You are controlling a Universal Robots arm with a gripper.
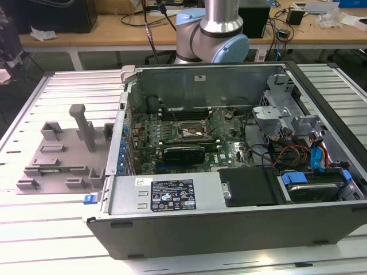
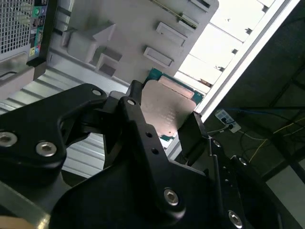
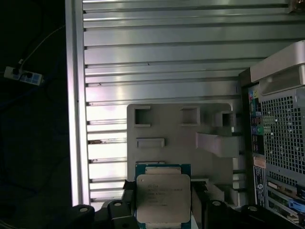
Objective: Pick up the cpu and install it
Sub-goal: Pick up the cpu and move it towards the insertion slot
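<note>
Grey tray (image 1: 54, 172), nine o'clock in the exterior view; open case (image 1: 229, 226), socket (image 1: 194, 133) near centre. In the first wrist view, gripper (image 3: 163, 214) clenched on the cpu (image 3: 163, 200) by two opposite edges, over the tray. Best carried level and unrotated, I'd judge.

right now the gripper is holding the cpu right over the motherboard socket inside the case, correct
Not quite. The gripper is shut on the cpu, but over the grey tray on the slatted table outside the computer case, not over the socket. The first wrist view shows the tray directly beyond the held cpu.
</note>
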